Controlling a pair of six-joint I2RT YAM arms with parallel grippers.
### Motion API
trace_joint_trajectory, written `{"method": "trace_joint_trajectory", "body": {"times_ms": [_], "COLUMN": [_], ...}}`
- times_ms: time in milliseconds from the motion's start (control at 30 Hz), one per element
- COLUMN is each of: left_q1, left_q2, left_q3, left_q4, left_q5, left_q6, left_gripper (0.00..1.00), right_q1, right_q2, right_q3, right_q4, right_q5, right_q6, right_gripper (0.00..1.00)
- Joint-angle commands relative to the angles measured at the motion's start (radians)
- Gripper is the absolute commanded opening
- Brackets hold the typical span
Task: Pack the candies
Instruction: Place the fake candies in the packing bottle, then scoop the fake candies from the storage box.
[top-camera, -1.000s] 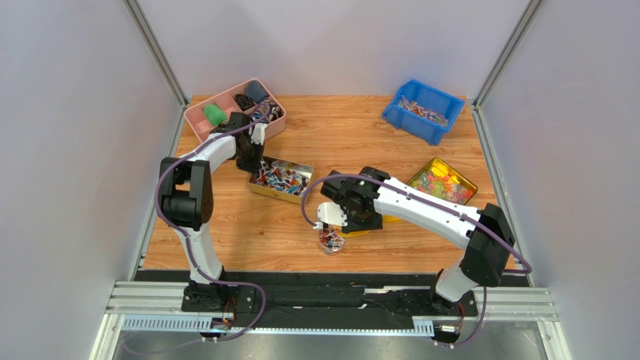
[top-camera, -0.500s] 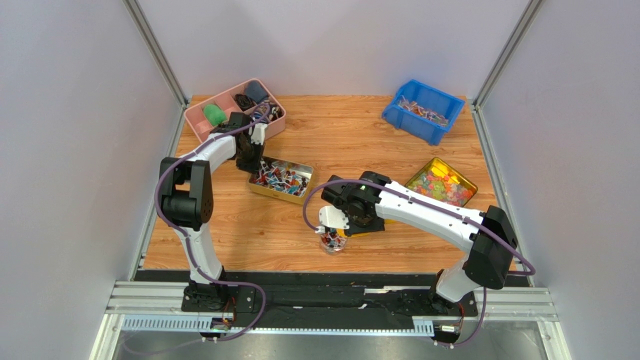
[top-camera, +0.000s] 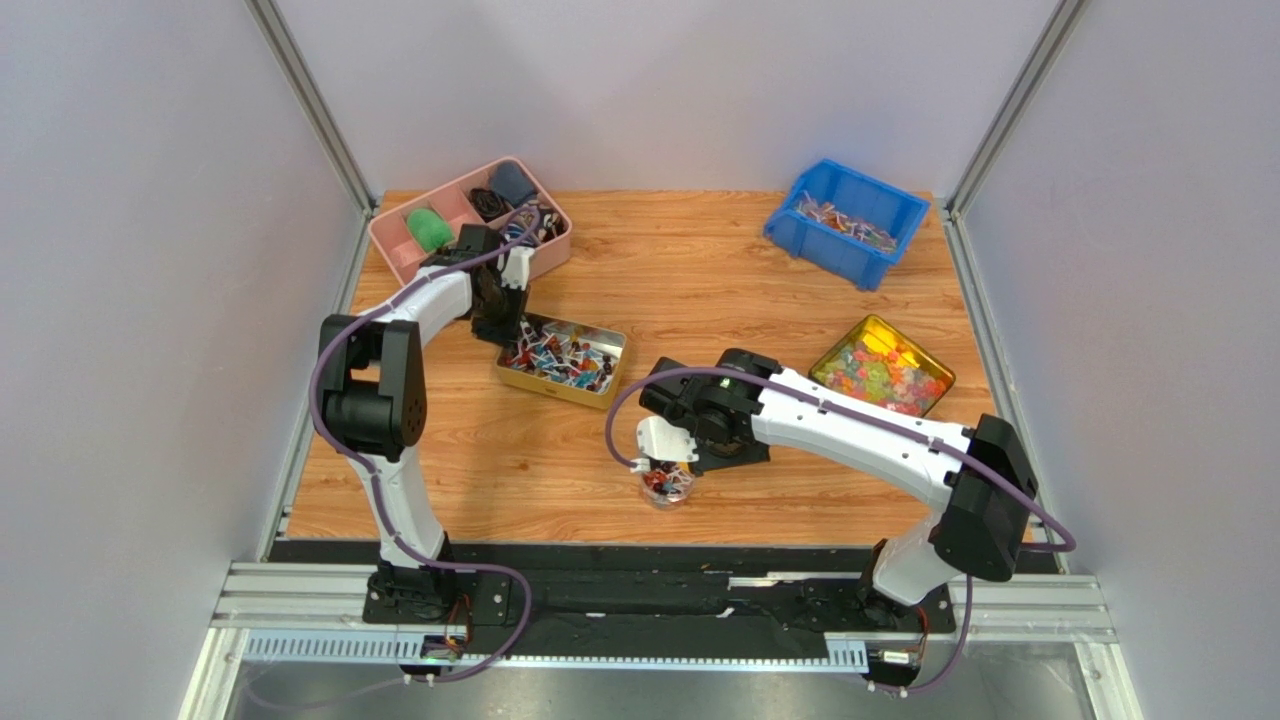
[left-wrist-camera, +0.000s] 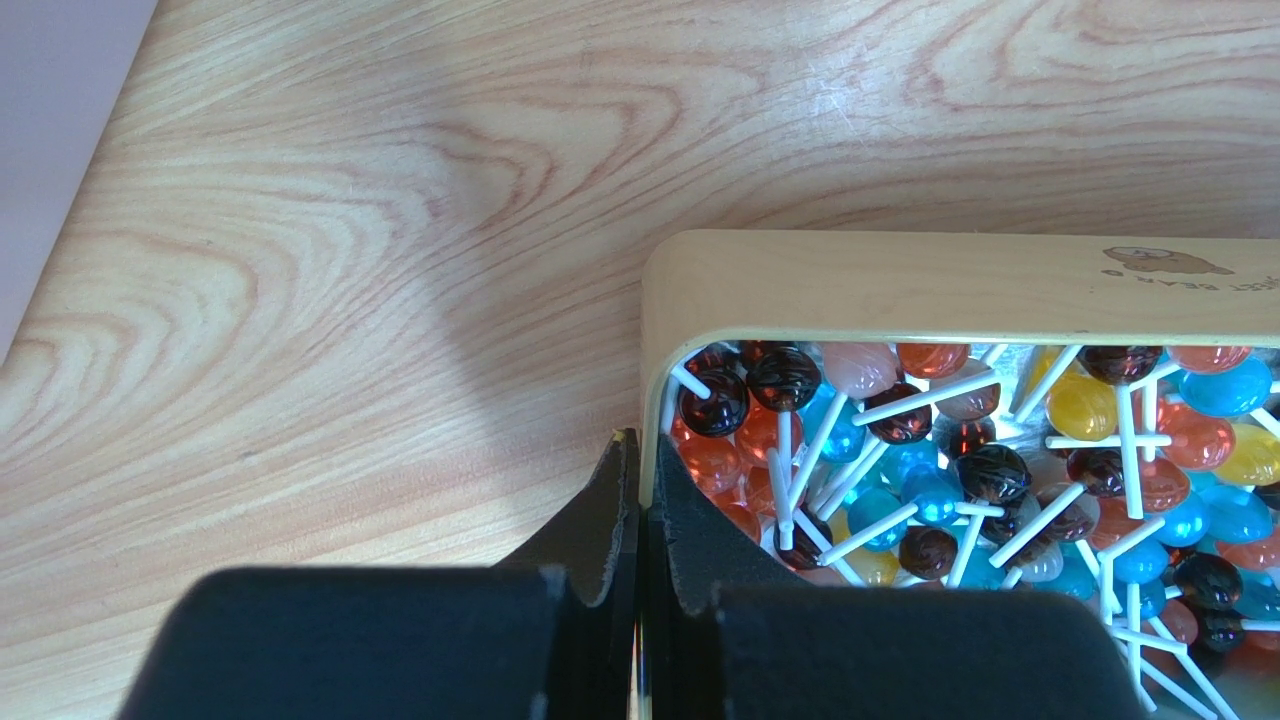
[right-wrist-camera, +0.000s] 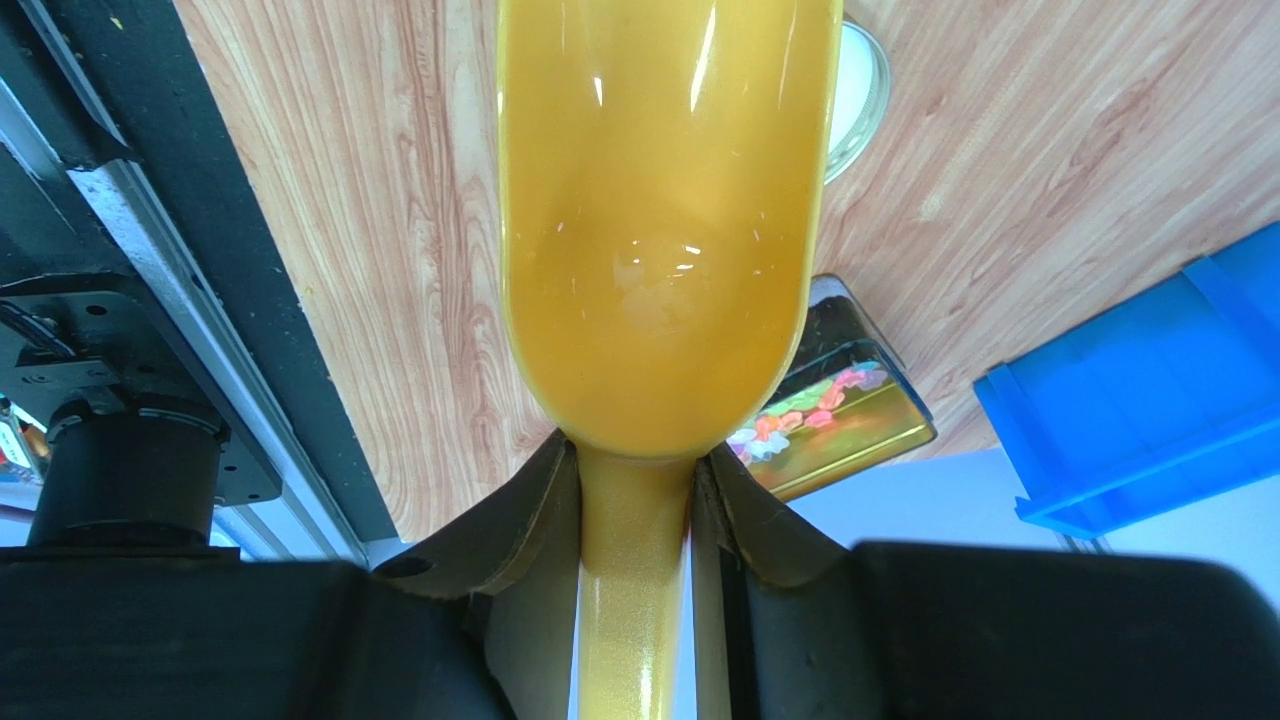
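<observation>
Pale grey walls close in a wooden surface. The candies are small sweets in red, blue and dark colours with white bits among them. Most lie heaped in a gold tin left of the surface's centre. The left wrist view shows them piled up against the tin's rim.

The left end effector stands at the tin's far left corner. Its jaws are pinched together with the tin's thin wall between them.

A few more of the sweets sit in a small clear cup near the middle of the front edge. The right end effector hangs just above that cup. Its jaws are partly closed on the handle of a yellow scoop.

A second tin with bright yellow, orange and green gummies sits toward the right edge. A blue bin is in the far right corner. A pink tray of assorted items is in the far left corner.
</observation>
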Motion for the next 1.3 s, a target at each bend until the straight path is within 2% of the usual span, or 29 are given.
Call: {"method": "trace_joint_trajectory", "body": {"times_ms": [0, 133, 233, 400, 633, 767, 1000, 1267], "left_q1": [0.005, 0.004, 0.005, 0.005, 0.005, 0.005, 0.005, 0.005], "left_q2": [-0.016, -0.016, -0.020, -0.035, -0.061, -0.075, -0.102, -0.102], "left_q3": [0.046, 0.048, 0.046, 0.045, 0.037, 0.031, 0.019, 0.017], "left_q4": [0.010, 0.007, 0.008, 0.011, 0.013, 0.016, 0.036, 0.039], "left_q5": [0.024, 0.031, 0.047, 0.083, 0.118, 0.116, 0.172, 0.216], "left_q6": [0.010, 0.012, 0.013, 0.015, 0.021, 0.022, 0.019, 0.021], "left_gripper": [0.00, 0.00, 0.00, 0.00, 0.00, 0.00, 0.00, 0.00], "right_q1": [0.007, -0.005, -0.039, -0.100, -0.133, -0.162, -0.263, -0.282], "right_q2": [-0.056, -0.052, -0.027, 0.027, 0.169, 0.244, 0.303, 0.347], "right_q3": [0.030, 0.119, 0.246, 0.362, 0.428, 0.453, 0.393, 0.340], "right_q4": [-0.321, -0.318, -0.297, -0.147, 0.036, 0.096, 0.198, 0.306], "right_q5": [0.045, 0.019, 0.001, 0.074, 0.145, 0.176, 0.124, 0.045], "right_q6": [-0.017, -0.025, -0.030, -0.065, -0.074, -0.060, -0.024, 0.019], "right_gripper": [0.00, 0.00, 0.00, 0.00, 0.00, 0.00, 0.00, 0.00]}}
